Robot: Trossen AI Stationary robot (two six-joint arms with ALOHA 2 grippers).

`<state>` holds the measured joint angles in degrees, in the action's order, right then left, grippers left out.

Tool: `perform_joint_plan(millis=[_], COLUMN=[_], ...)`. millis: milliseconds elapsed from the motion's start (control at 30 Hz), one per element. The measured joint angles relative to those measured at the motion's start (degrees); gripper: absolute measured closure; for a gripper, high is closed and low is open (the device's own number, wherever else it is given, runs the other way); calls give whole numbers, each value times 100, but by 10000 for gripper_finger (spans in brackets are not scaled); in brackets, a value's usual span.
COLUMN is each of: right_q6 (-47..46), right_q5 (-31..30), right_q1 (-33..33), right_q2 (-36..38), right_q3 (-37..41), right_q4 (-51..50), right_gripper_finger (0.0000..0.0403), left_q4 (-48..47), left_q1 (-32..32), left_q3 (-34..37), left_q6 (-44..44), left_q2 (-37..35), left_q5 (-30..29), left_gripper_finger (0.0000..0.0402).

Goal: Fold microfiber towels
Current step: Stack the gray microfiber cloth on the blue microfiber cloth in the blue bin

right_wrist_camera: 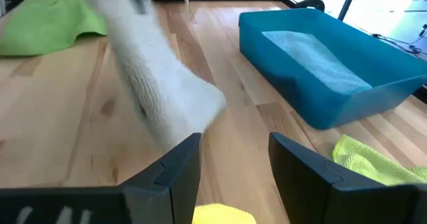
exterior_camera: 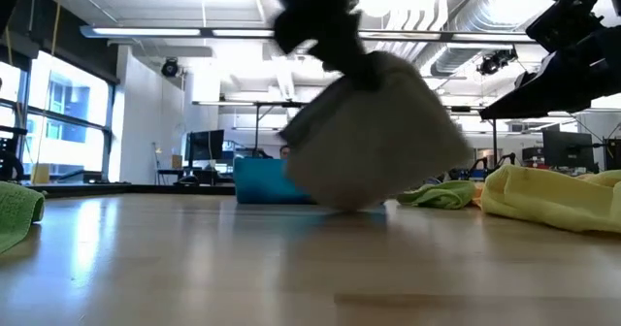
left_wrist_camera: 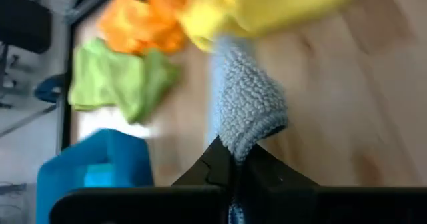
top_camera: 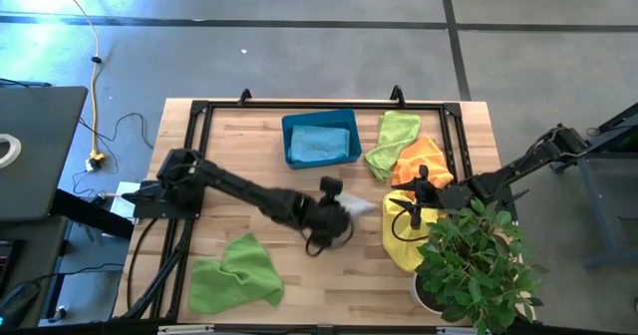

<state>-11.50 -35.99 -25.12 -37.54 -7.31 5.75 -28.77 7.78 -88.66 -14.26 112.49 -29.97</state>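
Observation:
My left gripper [top_camera: 337, 211] is at the table's middle, shut on a grey towel [top_camera: 361, 204], which also shows in the low view [exterior_camera: 378, 137] and the right wrist view [right_wrist_camera: 160, 97]. My right gripper [right_wrist_camera: 233, 174] is open and empty above the yellow towel [top_camera: 404, 240] at the right. An orange towel [top_camera: 424, 159] and a lime green towel [top_camera: 394, 138] lie crumpled at the far right. A light blue towel [top_camera: 321, 143] lies in the teal bin [top_camera: 291, 126]. Another green towel [top_camera: 234, 270] lies crumpled at the near left. My left gripper pinches a hemmed, bunched edge of the grey towel [left_wrist_camera: 235, 147] between its two fingers. In the low view the fingers come at it from above and the towel hangs below them. Whether its lower end [exterior_camera: 349, 202] touches the table, I cannot tell.
A potted plant [top_camera: 478, 265] stands at the near right corner, close to my right arm. A black frame [top_camera: 199, 111] runs along the table's far and side edges. Bare wood lies between the near left green towel and the yellow towel.

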Motion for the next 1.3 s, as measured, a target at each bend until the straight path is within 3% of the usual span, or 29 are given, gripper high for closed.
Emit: perform_joint_plan(millis=[233, 400, 600, 967, 1300], right_q6=[1, 1, 1, 1, 1], right_q5=[0, 0, 0, 0, 0], right_q1=[0, 0, 0, 0, 0], right_q2=[2, 2, 2, 2, 2], right_q3=[0, 0, 0, 0, 0], right_q4=[-50, -62, -63, -63, -63], right_gripper_finger=[236, 236, 236, 236, 236], left_q4=[985, 1357, 1180, 651, -289], left_q1=[-1079, -1918, -2733, -3583, -3906], left_q3=[-44, -44, -20, -20, -20], left_q6=[-86, 551, 1405, 2355, 2587], left_q2=[-35, -35, -35, -35, -35], left_q5=[859, 1972, 2575, 2608, 2123], left_gripper_finger=[400, 400, 400, 392, 388])
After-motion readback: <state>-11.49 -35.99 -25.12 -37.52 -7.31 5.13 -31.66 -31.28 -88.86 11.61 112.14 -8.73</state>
